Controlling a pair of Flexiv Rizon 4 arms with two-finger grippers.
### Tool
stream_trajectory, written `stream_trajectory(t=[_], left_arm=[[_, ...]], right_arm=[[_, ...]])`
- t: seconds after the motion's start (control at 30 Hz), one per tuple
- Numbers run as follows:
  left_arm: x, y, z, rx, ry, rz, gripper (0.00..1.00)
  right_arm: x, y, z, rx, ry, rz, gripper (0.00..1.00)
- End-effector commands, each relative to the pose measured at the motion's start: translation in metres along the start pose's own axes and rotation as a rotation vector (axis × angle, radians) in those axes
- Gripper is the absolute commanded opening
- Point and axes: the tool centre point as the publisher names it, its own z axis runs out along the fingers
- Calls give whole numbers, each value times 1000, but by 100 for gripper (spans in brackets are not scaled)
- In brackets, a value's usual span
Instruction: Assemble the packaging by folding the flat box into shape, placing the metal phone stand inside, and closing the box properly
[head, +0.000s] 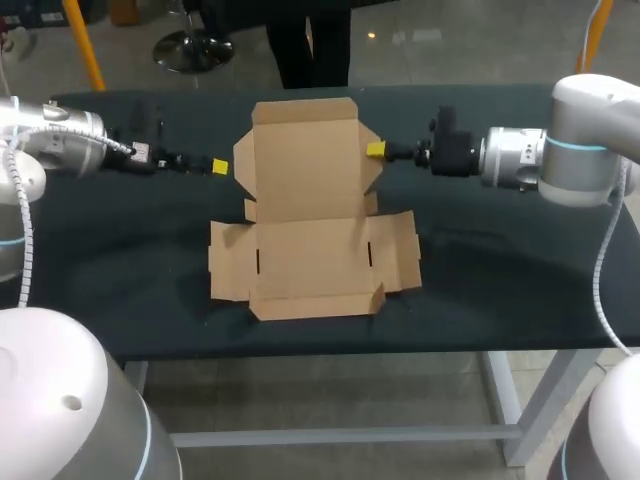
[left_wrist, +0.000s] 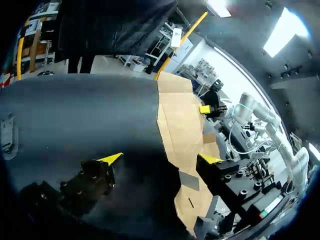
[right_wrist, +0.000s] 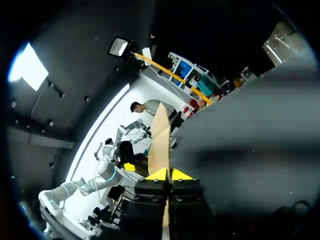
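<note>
The flat cardboard box (head: 310, 230) takes up the middle of the table (head: 120, 260). The left gripper (head: 219, 166), fingers spread, blocks the left of its far panel. The right gripper (head: 375, 150), pinched onto that panel's edge, blocks the right. Bare tabletop beside the near flaps and in front of the box gives passage.

The brown cardboard box (head: 305, 215) is laid unfolded and mostly flat at the middle of the table (head: 120, 260), its lid panel toward the far edge.

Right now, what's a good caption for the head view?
Right claw pinches the flat box; left claw open beside it.
</note>
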Motion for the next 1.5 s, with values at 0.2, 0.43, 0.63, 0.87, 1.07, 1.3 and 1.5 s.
stream_trajectory(t=[0.2,0.43,0.63,0.87,1.07,1.3,1.5], left_arm=[[-6,-10,10,90,75,69,100],[-3,-23,23,91,139,132,100],[-3,-32,34,93,193,179,100],[0,-41,46,91,241,215,72],[1,-45,57,110,305,234,64],[6,-53,70,112,375,255,48],[10,-58,84,111,435,259,45]], right_arm=[[0,5,-1,-42,45,-40,0],[1,9,1,-55,70,-63,0],[1,13,4,-59,88,-73,0],[0,17,5,-76,115,-89,0],[0,22,9,-78,135,-104,0],[2,27,13,-79,149,-117,0],[2,31,17,-88,147,-122,0]])
